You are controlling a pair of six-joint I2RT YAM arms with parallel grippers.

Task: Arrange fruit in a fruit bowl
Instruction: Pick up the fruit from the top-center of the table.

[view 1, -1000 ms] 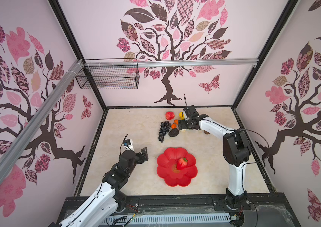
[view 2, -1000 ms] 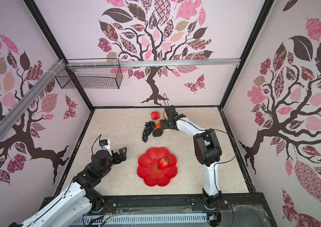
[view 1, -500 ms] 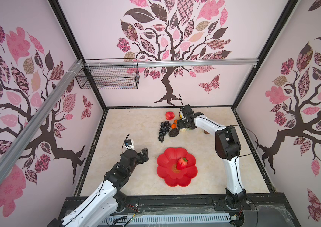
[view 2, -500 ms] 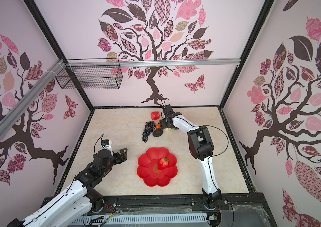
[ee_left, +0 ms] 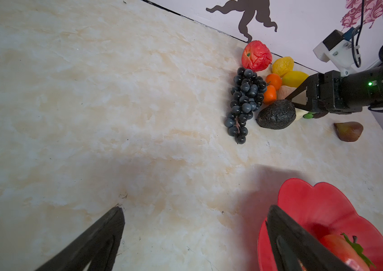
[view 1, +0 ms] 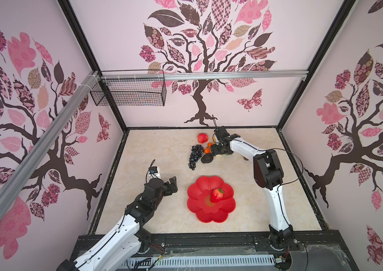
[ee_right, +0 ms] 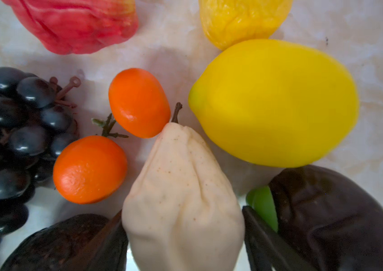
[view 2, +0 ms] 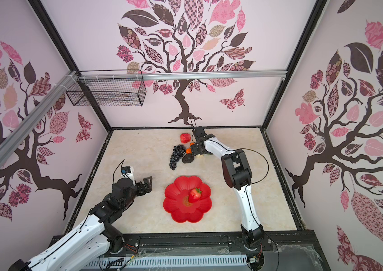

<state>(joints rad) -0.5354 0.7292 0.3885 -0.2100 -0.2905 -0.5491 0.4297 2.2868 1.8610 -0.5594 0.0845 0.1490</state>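
Right tool (ee_right: pixel 181 212) straddles cream pear (ee_right: pixel 178 173) between avocado and eggplant.

Bench (view 1: pixel 162 145): smooth, pale marble-look surface, faintly mottled; fruit bowl (view 1: pixel 199 211): glossy red plastic; grape bunch (ee_right: pixel 21 131): shiny dark beads; lemon (ee_right: pixel 279 103): smooth satin yellow; cream pear (ee_right: pixel 181 187): matt, creased, speckled skin; avocado (ee_left: pixel 276 115): rough, wrinkled, dull black; apple (ee_left: pixel 256 56): crumpled red skin; wire basket (view 1: pixel 129 93): black metal mesh.

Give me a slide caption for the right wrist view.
Right gripper straddling the cream pear, crowded by lemon, two oranges, black grapes and red apple.
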